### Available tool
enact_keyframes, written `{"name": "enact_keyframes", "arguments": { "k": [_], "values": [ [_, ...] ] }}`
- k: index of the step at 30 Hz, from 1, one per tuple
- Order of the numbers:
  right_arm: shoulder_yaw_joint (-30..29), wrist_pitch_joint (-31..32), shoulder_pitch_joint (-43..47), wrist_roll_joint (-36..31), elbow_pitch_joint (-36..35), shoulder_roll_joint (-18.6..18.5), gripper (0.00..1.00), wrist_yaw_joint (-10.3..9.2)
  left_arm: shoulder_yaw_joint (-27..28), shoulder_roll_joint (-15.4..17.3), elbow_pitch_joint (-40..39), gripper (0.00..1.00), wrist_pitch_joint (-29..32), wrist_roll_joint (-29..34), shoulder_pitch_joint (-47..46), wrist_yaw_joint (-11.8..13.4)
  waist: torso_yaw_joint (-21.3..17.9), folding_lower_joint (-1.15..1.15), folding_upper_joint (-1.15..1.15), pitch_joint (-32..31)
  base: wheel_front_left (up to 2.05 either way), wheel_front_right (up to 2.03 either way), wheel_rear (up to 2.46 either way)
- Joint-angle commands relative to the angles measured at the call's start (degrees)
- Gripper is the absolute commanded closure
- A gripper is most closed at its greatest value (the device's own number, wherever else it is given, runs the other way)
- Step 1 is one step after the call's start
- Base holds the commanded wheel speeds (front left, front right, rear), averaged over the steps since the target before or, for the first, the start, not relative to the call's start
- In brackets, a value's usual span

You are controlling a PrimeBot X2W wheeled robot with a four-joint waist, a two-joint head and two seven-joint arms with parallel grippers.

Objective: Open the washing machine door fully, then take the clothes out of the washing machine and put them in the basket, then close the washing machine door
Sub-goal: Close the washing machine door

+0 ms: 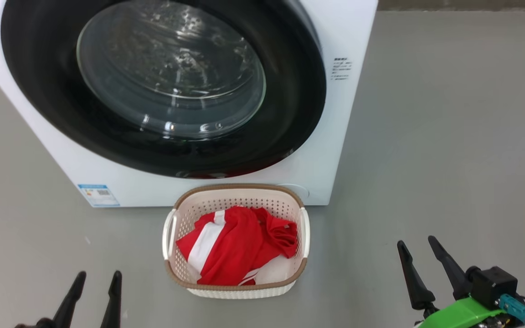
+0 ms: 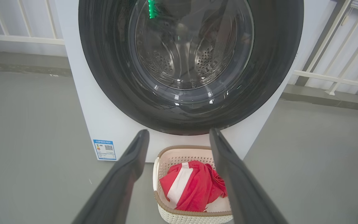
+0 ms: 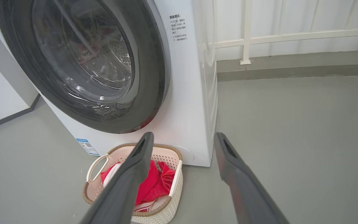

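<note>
One washing machine (image 1: 324, 155), one basket (image 1: 244, 290), two hands (image 1: 99, 273) (image 1: 415, 241)

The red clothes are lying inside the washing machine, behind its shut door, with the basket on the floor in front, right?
No: the head view shows the red clothes lying in the basket, not inside the washing machine. Its door is shut, and the basket stands on the floor in front.

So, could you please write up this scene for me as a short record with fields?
washing machine door: shut, flush with the front of the washing machine
clothes: red with white stripes, heaped in the basket
basket: on the floor, just in front of the machine, below the door
left claw: open, empty, clear of the basket
right claw: open, empty, clear of the basket
</note>
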Motion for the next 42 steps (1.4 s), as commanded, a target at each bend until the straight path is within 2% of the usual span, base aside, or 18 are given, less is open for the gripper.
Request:
{"name": "enact_keyframes", "arguments": {
  "k": [1, 25, 42],
  "values": [
    [0.85, -0.21, 0.45, 0.39, -1.71, -0.56, 0.0, -0.06, 2.61, 0.85, -1.31, 0.0, -0.51, 0.69, -0.03, -0.32, -1.41, 0.0, 0.0, -1.29, 0.0, 0.0, 0.0],
    [-2.63, -0.21, 7.24, 0.74, -4.01, -0.8, 0.0, -0.06, 5.07, 0.51, -1.35, 0.0, -0.51, 1.75, 3.89, -0.32, -3.67, 0.0, 0.0, -3.43, 0.0, 0.0, 0.0],
    [-3.57, -0.21, 7.55, 0.39, -4.06, -0.06, 0.0, -0.06, 5.89, 0.42, -1.7, 0.0, -0.51, 1.44, 3.58, -0.32, -4.2, 0.0, 0.0, -3.47, 0.0, 0.0, 0.0]
  ]
}}
